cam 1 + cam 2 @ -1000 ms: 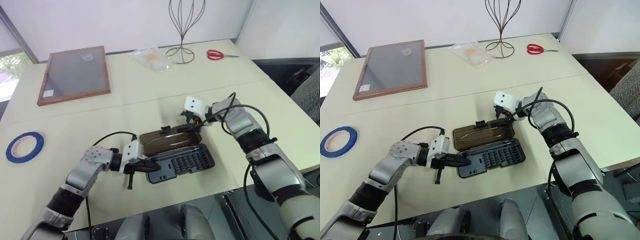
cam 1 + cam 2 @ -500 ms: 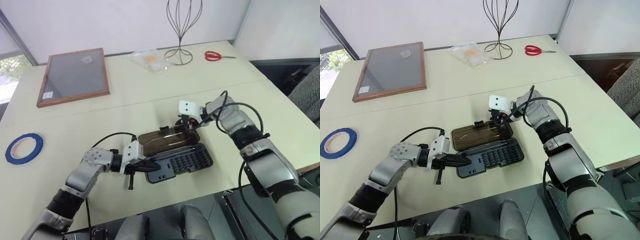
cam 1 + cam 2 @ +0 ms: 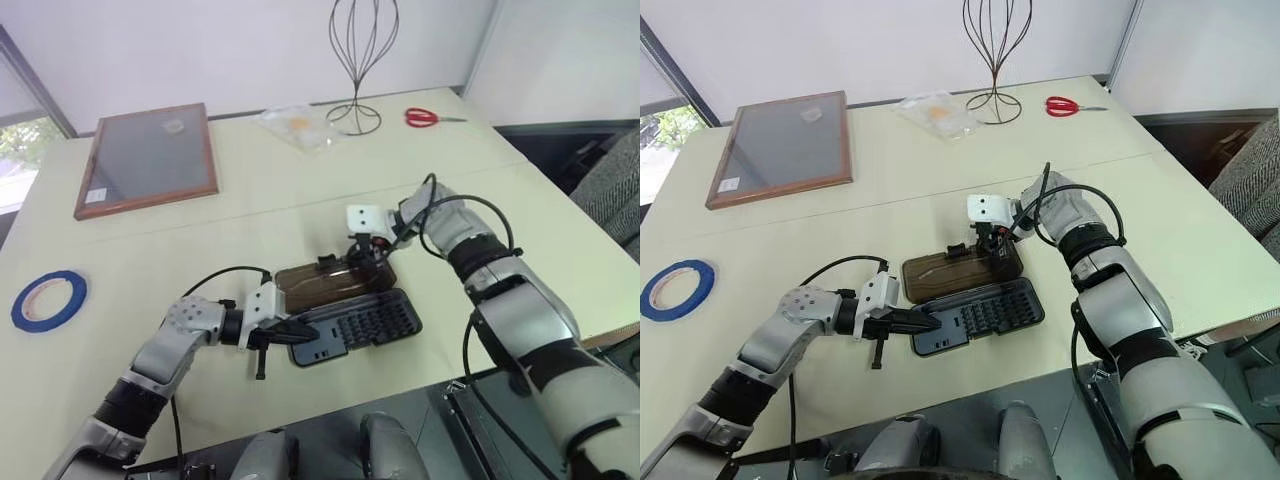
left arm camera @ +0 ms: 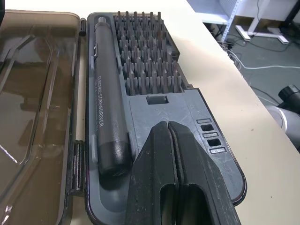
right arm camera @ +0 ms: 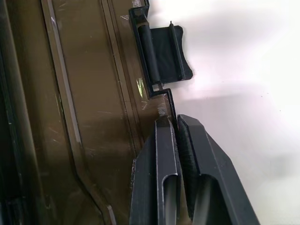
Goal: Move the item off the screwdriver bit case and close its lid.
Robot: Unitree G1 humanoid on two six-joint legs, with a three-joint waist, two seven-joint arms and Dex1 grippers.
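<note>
Now the right gripper pinches the far edge of the open lid beside its latch, the closed left gripper presses on the case, and the tape lies far left.

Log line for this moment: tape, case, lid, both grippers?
tape: on table, off case | case: open | lid: edge pinched by right gripper | left gripper: shut, on case
</note>
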